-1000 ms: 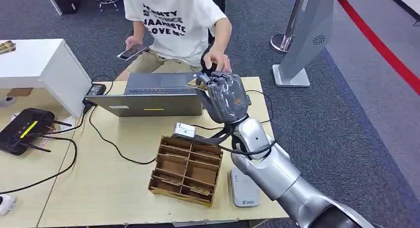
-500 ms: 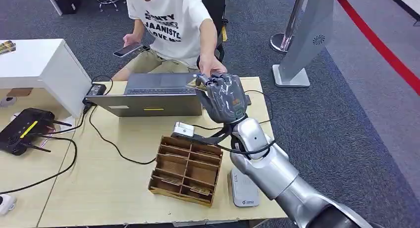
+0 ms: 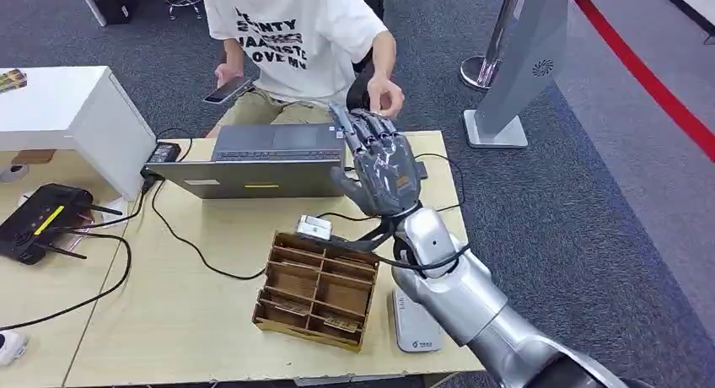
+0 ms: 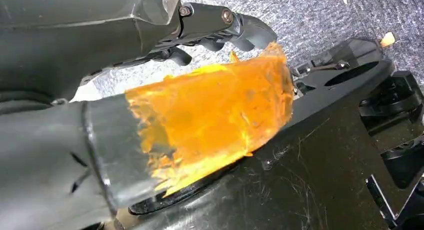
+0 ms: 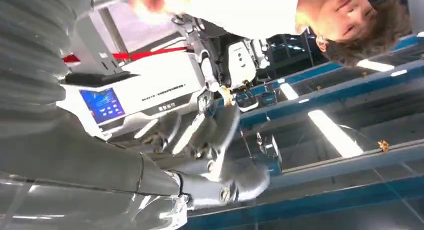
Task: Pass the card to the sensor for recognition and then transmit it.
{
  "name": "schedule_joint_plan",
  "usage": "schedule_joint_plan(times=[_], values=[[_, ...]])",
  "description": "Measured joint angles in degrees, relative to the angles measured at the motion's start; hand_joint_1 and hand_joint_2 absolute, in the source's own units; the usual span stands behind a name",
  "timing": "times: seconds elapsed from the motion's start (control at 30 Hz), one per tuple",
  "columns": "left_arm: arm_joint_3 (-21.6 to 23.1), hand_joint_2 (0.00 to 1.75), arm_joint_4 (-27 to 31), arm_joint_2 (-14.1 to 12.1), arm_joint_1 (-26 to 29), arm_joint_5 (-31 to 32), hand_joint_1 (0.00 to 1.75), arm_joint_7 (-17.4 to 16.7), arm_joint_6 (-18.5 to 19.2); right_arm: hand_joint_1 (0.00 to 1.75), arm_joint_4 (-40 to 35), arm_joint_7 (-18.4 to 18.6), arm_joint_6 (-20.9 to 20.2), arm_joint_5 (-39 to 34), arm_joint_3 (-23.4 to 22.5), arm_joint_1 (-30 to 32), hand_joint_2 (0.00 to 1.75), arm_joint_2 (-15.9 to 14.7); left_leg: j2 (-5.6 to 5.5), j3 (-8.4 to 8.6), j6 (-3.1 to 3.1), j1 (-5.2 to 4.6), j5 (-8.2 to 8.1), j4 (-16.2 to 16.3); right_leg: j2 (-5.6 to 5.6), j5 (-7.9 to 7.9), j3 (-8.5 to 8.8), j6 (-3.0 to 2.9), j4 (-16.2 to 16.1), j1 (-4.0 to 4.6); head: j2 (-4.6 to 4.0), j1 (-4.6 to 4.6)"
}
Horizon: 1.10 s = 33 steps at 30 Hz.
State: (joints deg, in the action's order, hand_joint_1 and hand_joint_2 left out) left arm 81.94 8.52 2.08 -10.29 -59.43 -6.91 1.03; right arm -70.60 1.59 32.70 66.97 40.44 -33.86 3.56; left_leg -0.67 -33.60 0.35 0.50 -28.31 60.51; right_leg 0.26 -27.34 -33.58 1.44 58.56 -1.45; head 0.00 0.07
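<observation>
My right hand [image 3: 379, 164] is raised over the far edge of the table, above the laptop [image 3: 261, 156], with its fingers [image 3: 364, 126] spread upward and nothing between them. In the right wrist view the same hand [image 5: 200, 135] is spread and empty. A person's hand [image 3: 384, 93] hovers just beyond my fingertips; I cannot tell whether it holds the card. The white card sensor [image 3: 416, 320] lies flat on the table beside my forearm. My left hand [image 4: 150, 125] hangs by my body, its thumb wrapped in orange, its dark fingers [image 4: 220, 25] holding nothing.
A wooden compartment box [image 3: 316, 288] holding several cards sits mid-table, with the small camera on my right wrist behind it. Cables cross the tabletop [image 3: 194, 320]. A black router [image 3: 38, 219] lies at the left. The seated person holds a phone [image 3: 226, 88].
My right hand let go of the card it pinched and spread its fingers. The person's hand, which had reached to my fingertips, drew back and up.
</observation>
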Motion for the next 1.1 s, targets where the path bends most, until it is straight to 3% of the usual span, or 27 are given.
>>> schedule_joint_plan(times=[0.1,0.2,0.43,0.53,0.77,1.1], values=[[0.0,0.0,0.0,0.0,0.1,-0.8,0.0,0.5,-0.5,0.0,-2.5,-2.6,0.6,-5.8,-0.3,2.2,1.75,0.0,-0.02,0.0,0.0,0.0,0.0,0.0,-0.02,-0.01,0.0,0.0,0.0,0.0,0.0,0.0],[0.0,0.0,0.0,0.0,0.6,-2.0,0.0,1.3,-1.1,0.0,-7.1,-7.3,-0.2,-18.5,-0.7,5.8,1.75,0.0,-0.01,-0.01,-0.01,0.0,-0.02,0.0,-0.01,-0.03,0.0,0.01,0.0,0.0,0.0,0.0],[-0.1,0.0,0.0,-0.1,2.0,-3.9,0.0,2.3,-1.9,0.0,-17.9,-14.7,-9.1,-46.8,-1.0,13.8,1.75,-0.6,0.0,-0.05,0.0,0.0,-0.05,0.0,0.0,-0.06,-0.07,0.02,0.0,0.0,0.0,-0.02],[-0.2,0.0,0.0,-0.2,2.4,-4.5,0.0,2.6,-2.3,0.0,-21.0,-16.6,-14.3,-57.2,-1.4,16.3,1.75,-1.9,0.0,-0.06,0.0,0.0,-0.05,0.0,0.0,-0.05,-0.06,0.03,0.0,0.0,0.0,0.0],[-0.2,0.0,0.0,-0.3,2.5,-5.3,0.0,2.7,-2.4,0.0,-24.8,-17.9,-32.9,-79.8,-1.2,19.7,1.75,-6.5,-0.01,-0.05,0.01,-0.01,-0.04,0.0,-0.01,-0.05,-0.04,0.03,0.0,-0.01,0.0,0.0],[-0.2,0.0,0.0,-0.3,2.5,-5.9,0.0,2.7,-2.3,0.0,-25.5,-20.9,-50.5,-89.1,1.2,23.2,1.75,-13.4,-0.01,-0.06,0.01,-0.01,-0.05,0.0,-0.01,-0.05,-0.05,0.03,-0.1,-0.01,0.0,0.0]])
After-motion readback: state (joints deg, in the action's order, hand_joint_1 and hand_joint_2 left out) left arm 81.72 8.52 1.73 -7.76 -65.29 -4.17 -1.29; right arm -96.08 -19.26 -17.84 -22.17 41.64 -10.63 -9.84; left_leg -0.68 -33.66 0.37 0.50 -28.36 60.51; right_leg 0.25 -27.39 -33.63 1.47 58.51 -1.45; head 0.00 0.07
